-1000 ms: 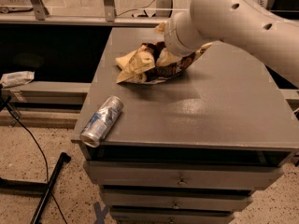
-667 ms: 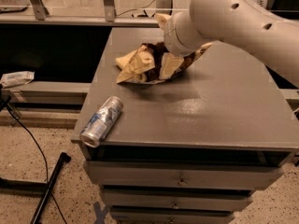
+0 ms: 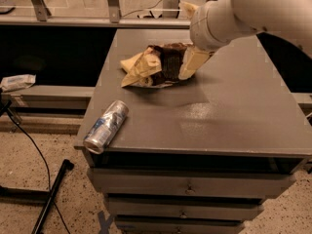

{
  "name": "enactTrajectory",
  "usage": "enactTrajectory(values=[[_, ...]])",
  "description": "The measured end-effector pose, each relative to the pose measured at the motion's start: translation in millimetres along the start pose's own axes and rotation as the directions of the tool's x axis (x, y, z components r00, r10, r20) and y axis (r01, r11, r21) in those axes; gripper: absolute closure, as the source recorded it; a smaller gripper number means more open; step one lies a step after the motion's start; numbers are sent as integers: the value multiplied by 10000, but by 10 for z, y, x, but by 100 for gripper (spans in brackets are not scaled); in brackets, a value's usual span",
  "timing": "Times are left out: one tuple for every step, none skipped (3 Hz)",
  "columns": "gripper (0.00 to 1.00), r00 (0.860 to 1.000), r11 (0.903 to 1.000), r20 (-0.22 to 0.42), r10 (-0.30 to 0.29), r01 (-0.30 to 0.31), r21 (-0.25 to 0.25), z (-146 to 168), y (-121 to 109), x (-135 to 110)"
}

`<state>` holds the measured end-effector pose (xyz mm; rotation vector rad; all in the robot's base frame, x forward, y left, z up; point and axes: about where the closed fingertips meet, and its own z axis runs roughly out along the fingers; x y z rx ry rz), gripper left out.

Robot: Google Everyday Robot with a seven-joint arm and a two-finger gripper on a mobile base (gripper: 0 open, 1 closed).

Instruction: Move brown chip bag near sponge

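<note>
The brown chip bag [image 3: 158, 65] is a crumpled tan and dark brown bag lying at the back middle of the grey tabletop [image 3: 234, 116]. My gripper [image 3: 194, 61] reaches down from the big white arm [image 3: 243, 11] and is open above the bag's right end, not touching it; the arm hides most of the gripper. I can't make out the sponge.
A silver-blue drink can [image 3: 106, 126] lies on its side at the table's front left corner, close to the edge. Drawers are under the tabletop. A black cable and a stand lie on the floor to the left, and a metal rail runs along behind the table.
The arm has shifted a little to the right and up. The bag has stayed in about the same place. The can has not moved.
</note>
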<state>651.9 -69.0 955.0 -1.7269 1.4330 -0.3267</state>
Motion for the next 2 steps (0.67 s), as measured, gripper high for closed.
enactTrajectory(values=[[0,9978,9972,157,650,-655,371,-248,-81,138],[0,9972,9966,179,724,-731,389,-271,-81,148]])
